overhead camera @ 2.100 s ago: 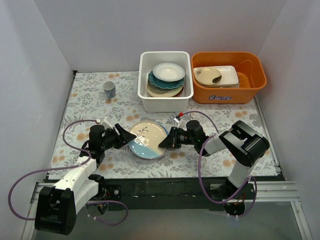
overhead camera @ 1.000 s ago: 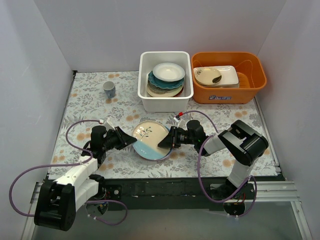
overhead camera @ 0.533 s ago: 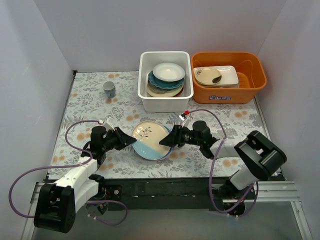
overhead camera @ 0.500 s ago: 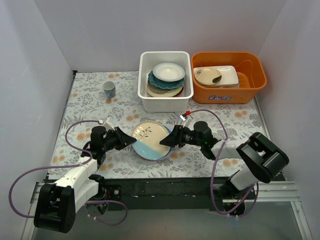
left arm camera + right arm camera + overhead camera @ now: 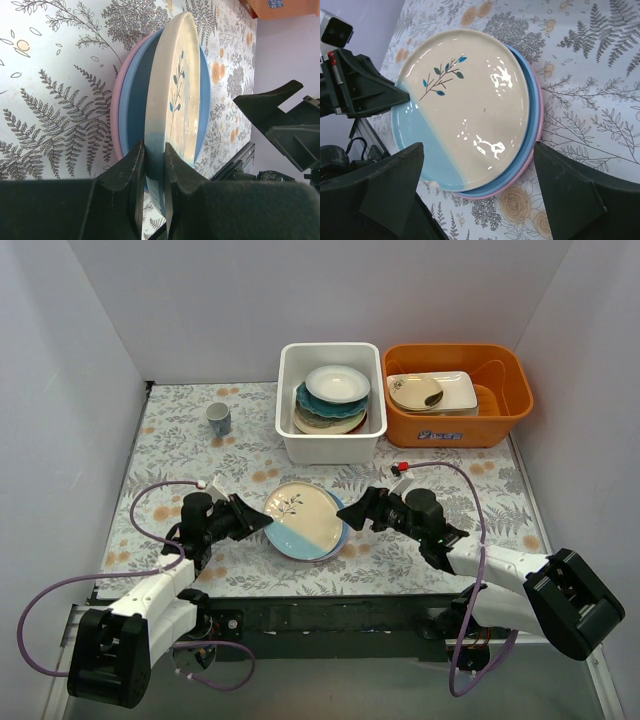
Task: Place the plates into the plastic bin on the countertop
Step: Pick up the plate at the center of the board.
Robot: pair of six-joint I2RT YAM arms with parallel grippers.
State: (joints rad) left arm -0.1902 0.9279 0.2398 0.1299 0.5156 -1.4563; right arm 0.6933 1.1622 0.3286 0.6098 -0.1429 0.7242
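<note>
Three round, glossy plates [image 5: 300, 520] sit stacked on the flat fern-printed countertop [image 5: 180, 440]

Glossy glazed ceramic plate [image 5: 485, 115], matt printed countertop [image 5: 590, 115]

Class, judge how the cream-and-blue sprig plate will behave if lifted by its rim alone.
Probably rigid: the sprig plate shows no sag, pinched at one edge by the left gripper. Glossy glaze looks slippery; it may pivot or slip.
</note>
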